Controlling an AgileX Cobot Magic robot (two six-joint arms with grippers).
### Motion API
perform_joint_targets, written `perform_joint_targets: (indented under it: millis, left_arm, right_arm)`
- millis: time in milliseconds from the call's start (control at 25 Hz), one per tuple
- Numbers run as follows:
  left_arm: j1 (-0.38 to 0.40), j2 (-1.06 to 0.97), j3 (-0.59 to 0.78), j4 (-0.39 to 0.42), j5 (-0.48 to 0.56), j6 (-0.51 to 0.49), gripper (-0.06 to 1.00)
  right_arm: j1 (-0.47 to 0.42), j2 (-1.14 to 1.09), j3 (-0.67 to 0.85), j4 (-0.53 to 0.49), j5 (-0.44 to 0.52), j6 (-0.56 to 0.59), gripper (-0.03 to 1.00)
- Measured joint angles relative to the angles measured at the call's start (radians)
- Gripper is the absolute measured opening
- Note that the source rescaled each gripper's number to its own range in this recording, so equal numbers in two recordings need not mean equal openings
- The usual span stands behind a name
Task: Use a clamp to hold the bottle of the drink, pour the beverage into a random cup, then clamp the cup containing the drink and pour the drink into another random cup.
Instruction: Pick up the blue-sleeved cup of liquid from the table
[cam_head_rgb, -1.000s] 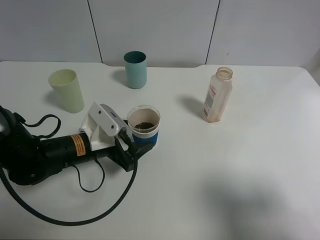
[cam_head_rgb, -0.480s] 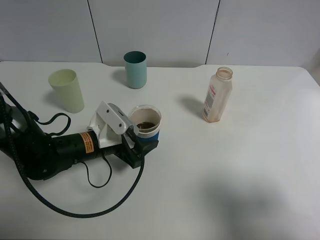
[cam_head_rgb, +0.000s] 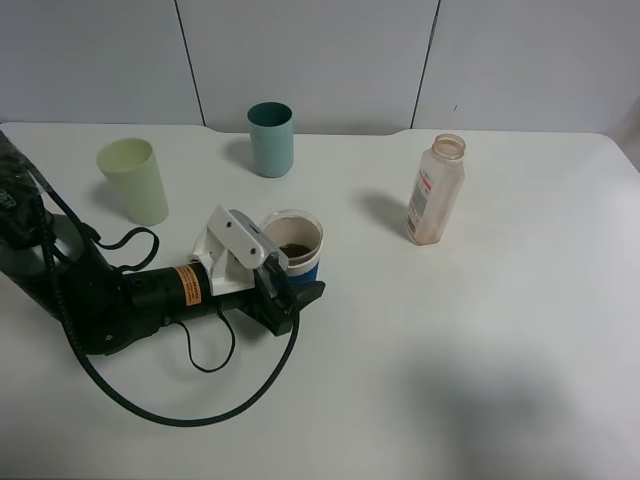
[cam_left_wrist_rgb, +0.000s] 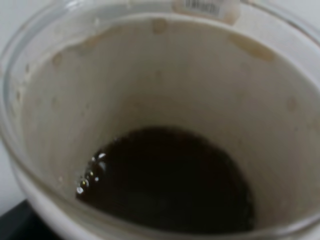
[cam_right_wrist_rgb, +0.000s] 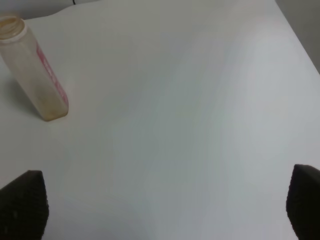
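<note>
A clear cup with a blue band (cam_head_rgb: 293, 240) stands at mid-table with a little dark drink in it. My left gripper (cam_head_rgb: 298, 277) reaches in from the left with its black fingers (cam_head_rgb: 304, 296) on either side of the cup's base; the far finger is hidden behind the cup. The left wrist view looks straight into this cup (cam_left_wrist_rgb: 165, 80) at the dark drink (cam_left_wrist_rgb: 170, 180). The near-empty bottle (cam_head_rgb: 435, 192) stands upright at the right, also in the right wrist view (cam_right_wrist_rgb: 37, 70). My right gripper (cam_right_wrist_rgb: 165, 210) is open and empty, its fingers (cam_right_wrist_rgb: 22, 207) wide apart above bare table.
A teal cup (cam_head_rgb: 271, 140) stands at the back centre and a pale green cup (cam_head_rgb: 135, 182) at the back left, both upright. The left arm's black cable (cam_head_rgb: 200, 400) loops over the table in front of the arm.
My left gripper has slid right and forward, so its fingers now reach past the blue-banded cup's sides. The cup has shifted slightly right; the bottle and other cups have not moved.
</note>
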Motion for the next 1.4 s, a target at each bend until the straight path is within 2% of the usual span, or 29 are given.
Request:
perform_joint_targets:
  millis: [400, 760, 800, 840, 960, 1000, 1400]
  left_arm:
    - [0.000, 0.034, -0.080, 0.013, 0.000, -0.008, 0.60]
    - [0.000, 0.053, -0.088, 0.023, 0.001, -0.010, 0.59]
    - [0.000, 0.053, -0.088, 0.024, 0.001, -0.010, 0.57]
    - [0.000, 0.053, -0.088, 0.024, 0.001, -0.010, 0.48]
    - [0.000, 0.053, -0.088, 0.024, 0.001, -0.011, 0.04]
    - [0.000, 0.053, -0.088, 0.024, 0.001, -0.011, 0.00]
    - [0.000, 0.052, -0.088, 0.024, 0.000, -0.008, 0.00]
  right_arm:
    - [0.000, 0.000, 0.000, 0.000, 0.000, 0.000, 1.00]
    - [0.000, 0.000, 0.000, 0.000, 0.000, 0.000, 1.00]
    - [0.000, 0.000, 0.000, 0.000, 0.000, 0.000, 1.00]
    - [0.000, 0.000, 0.000, 0.000, 0.000, 0.000, 1.00]
    - [0.000, 0.000, 0.000, 0.000, 0.000, 0.000, 1.00]
    - [0.000, 0.000, 0.000, 0.000, 0.000, 0.000, 1.00]
    - [0.000, 0.000, 0.000, 0.000, 0.000, 0.000, 1.00]
